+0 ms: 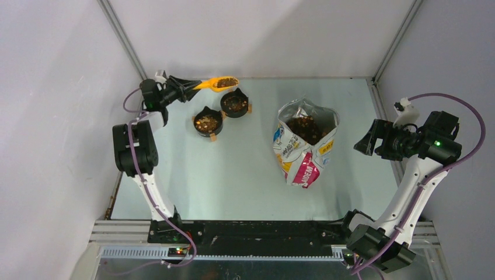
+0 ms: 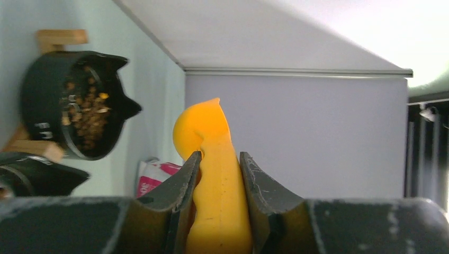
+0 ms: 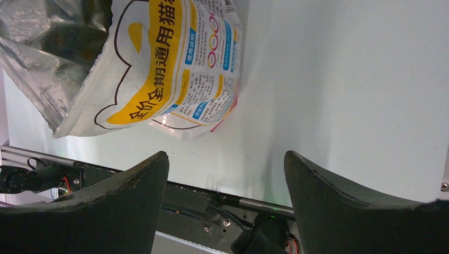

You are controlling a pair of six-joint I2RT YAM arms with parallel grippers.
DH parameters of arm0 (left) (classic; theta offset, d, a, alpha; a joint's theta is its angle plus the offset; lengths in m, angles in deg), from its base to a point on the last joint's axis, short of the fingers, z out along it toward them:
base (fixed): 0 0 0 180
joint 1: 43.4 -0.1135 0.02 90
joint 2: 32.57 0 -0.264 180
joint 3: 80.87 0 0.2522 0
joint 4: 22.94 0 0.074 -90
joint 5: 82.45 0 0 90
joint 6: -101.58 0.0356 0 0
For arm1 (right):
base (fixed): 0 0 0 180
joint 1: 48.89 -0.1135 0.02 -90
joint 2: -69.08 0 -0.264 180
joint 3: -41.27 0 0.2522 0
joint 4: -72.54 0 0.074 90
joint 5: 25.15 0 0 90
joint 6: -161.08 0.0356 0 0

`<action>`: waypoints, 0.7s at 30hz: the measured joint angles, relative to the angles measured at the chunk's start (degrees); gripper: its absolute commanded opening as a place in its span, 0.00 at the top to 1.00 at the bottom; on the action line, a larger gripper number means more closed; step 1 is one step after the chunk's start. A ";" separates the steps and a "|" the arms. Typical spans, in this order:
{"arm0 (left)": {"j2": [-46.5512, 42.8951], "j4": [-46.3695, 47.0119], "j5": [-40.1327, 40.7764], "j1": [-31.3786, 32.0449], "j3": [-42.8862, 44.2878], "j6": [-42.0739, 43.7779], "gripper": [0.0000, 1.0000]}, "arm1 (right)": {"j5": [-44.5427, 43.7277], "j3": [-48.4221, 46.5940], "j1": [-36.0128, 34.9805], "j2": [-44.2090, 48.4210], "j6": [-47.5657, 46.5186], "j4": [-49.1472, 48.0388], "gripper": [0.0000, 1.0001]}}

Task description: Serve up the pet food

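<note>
High rear overview of table point(image 1: 233, 175); close wrist views; bag point(image 1: 304, 146) common to all

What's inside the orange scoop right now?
Brown pet food lies in the orange scoop, which the left gripper holds near the far bowl. How deep the load goes is hidden.

In the left wrist view the pet food point(image 1: 226, 82) in the orange scoop point(image 2: 212, 159) is hidden behind the scoop's back and one black bowl point(image 2: 37, 174) is cropped at the left edge, while the bag point(image 3: 159, 63) is cut off by the right wrist view's top edge.
</note>
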 measured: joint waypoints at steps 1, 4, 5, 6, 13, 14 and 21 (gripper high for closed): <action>0.20 -1.33 0.02 -0.17 0.00 1.66 1.00 | 0.04 0.00 0.00 0.00 0.00 0.00 0.18; 1.16 -7.28 0.24 -0.37 0.74 7.41 1.00 | 0.07 0.00 0.00 -0.02 0.00 0.00 0.18; 1.60 -9.73 0.52 -0.37 1.42 9.51 1.00 | 0.07 0.00 0.00 -0.02 0.00 0.00 0.18; 1.97 -12.07 0.81 -0.37 2.08 11.52 1.00 | 0.07 0.00 0.00 -0.02 0.00 0.00 0.18; 3.58 -25.20 4.33 -0.37 7.67 23.17 1.00 | 0.07 0.00 0.00 -0.02 0.00 -0.02 0.18; 3.80 -26.93 5.03 -0.37 8.76 24.65 1.00 | 0.07 0.00 0.00 -0.02 0.02 -0.02 0.18; 5.14 -38.14 9.51 -0.02 16.33 35.21 1.00 | 0.07 0.09 0.00 -0.02 0.07 -0.09 0.18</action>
